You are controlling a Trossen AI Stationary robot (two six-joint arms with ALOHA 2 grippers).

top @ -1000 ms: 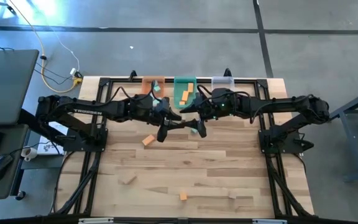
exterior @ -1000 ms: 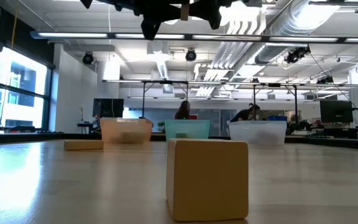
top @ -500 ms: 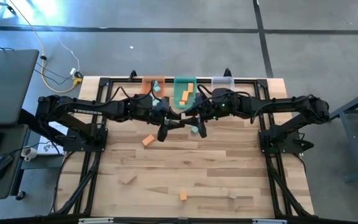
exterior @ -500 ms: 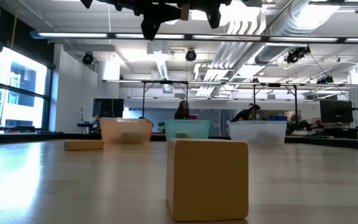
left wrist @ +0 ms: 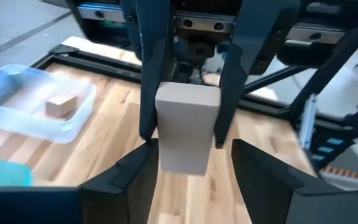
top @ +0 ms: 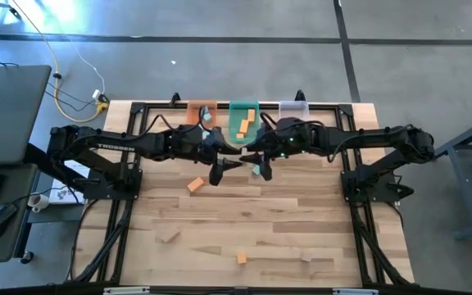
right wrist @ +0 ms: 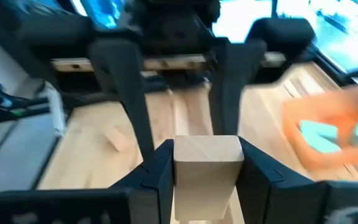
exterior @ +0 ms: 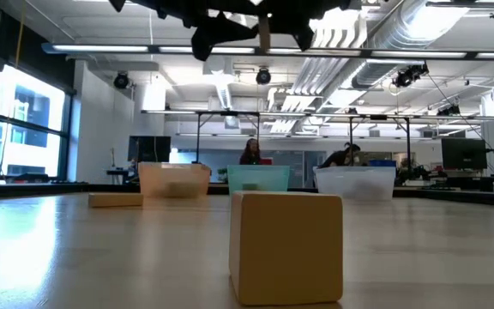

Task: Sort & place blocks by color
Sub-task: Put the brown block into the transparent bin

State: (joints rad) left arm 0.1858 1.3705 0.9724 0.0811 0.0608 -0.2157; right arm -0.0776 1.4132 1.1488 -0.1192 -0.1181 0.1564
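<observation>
Above the table's middle, a tan wooden block (top: 242,162) hangs in the air between my two grippers. My right gripper (right wrist: 207,177) reaches in from the right and is shut on it. My left gripper (left wrist: 191,180) faces it from the left, open, with one finger on each side of the block (left wrist: 187,130) and a gap to each. In the low view both grippers show as dark shapes at the top, with the block (exterior: 264,33) between them. Other blocks lie on the table: an orange one (top: 194,185), a tan one (top: 168,236), a small orange one (top: 241,258) and a tan one (top: 306,257). My right gripper pinches the tan block by two opposite side faces (right wrist: 178,163) between its two fingers. The fingers (left wrist: 149,81) come almost level from the table's right, slanting a little down. The block is lifted clear, high above the table.
Three trays stand along the far edge: orange (top: 197,107) holding teal blocks, green (top: 243,109) holding orange blocks, and clear (top: 293,107) holding a tan block (left wrist: 61,104). A tan block (exterior: 286,247) sits close before the low camera. The near half of the table has free room.
My right gripper has shut on the tan block and my left gripper has opened off it, so the block has passed from left to right. Both hands have stayed in place above the table's middle. In the low view the block now hangs a little lower.
</observation>
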